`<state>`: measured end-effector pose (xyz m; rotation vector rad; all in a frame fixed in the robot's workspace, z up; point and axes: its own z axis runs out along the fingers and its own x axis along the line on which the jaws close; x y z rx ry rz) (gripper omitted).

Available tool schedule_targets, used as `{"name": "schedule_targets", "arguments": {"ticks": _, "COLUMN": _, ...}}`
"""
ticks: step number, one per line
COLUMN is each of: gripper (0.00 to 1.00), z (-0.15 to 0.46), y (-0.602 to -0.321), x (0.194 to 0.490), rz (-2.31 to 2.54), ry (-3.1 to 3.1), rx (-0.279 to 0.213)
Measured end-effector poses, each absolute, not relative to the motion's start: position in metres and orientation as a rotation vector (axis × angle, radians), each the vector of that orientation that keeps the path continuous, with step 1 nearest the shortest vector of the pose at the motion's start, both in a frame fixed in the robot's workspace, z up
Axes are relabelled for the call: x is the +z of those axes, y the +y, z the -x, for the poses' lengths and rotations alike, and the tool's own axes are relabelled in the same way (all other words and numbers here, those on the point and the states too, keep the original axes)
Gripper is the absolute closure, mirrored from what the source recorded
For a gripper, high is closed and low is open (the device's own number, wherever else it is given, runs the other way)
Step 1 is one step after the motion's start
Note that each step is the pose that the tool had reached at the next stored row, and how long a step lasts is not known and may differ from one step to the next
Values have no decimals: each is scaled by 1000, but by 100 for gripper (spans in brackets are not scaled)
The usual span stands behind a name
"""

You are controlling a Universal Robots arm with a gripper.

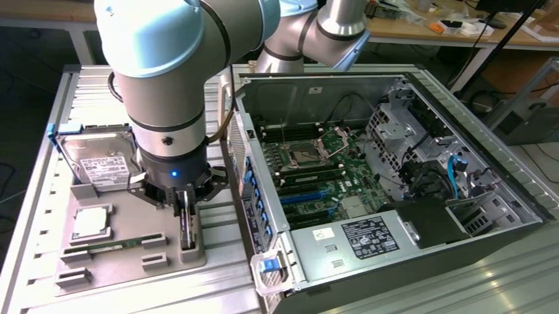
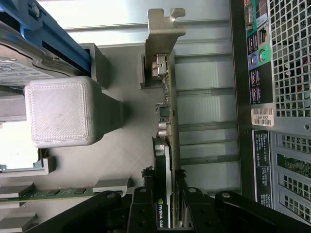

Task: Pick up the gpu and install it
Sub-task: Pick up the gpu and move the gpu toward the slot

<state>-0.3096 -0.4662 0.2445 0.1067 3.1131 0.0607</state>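
While gpu [image 2: 164,155] stands edgewise in tray [image 1: 131,219], claw [image 2: 167,194] pinches it, half-spread.

**Exterior view:** even, diffuse overhead light, bright on the robot arm [image 1: 166,65], dim inside the computer case [image 1: 384,170].

**Wrist view:** glare whitens the ribbed counter [image 2: 121,12] (beside the blue bracket [image 2: 58,39]); the gripper [image 2: 167,180] lies in shadow.

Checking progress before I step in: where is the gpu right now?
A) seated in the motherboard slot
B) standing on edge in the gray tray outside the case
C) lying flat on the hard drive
B: the gpu stands on edge in the gray tray, with the end effector straddling it.
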Motion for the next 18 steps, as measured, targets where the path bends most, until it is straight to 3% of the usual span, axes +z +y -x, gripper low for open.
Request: {"name": "schedule_targets", "arguments": {"ticks": 18, "gripper": 73, "z": 310, "y": -466, "x": 248, "rz": -107, "ry": 3113, "rx": 61}}
